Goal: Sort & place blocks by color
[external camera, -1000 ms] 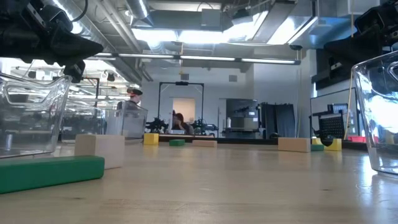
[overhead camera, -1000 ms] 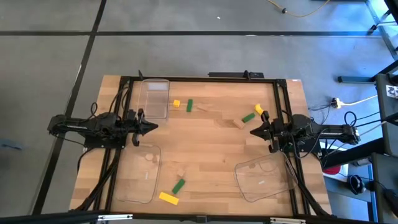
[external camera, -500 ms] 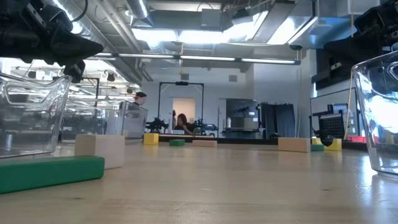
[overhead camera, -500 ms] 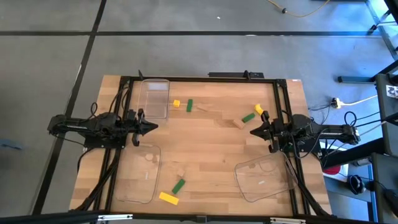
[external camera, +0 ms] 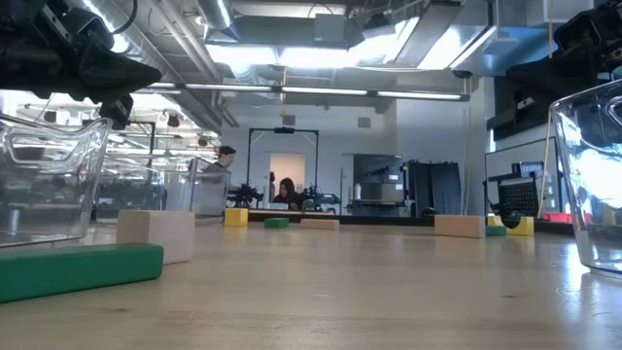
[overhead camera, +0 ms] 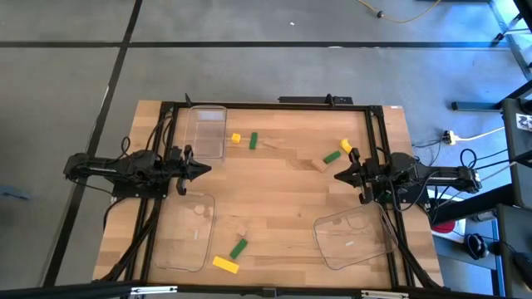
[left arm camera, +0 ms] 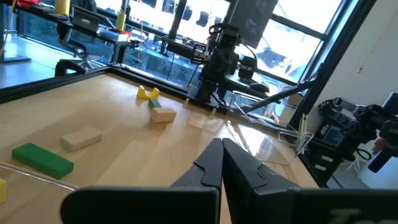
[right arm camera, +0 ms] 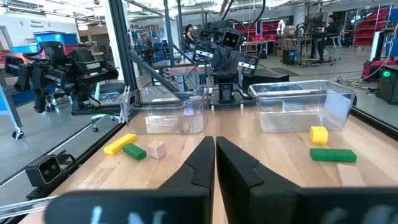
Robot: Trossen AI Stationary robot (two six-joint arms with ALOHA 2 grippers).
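Low and right wrist views show people (external camera: 225, 156), high view 3 trays (overhead camera: 207, 133)

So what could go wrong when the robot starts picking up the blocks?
Near the bottom edge, the green block lies close beside the tan block and the yellow block, so the left hand might nudge a neighbour. The clear trays are see-through, so a hand could bump a wall.

Both arms (overhead camera: 125, 169) raised, fingers (left arm camera: 211, 163) closed
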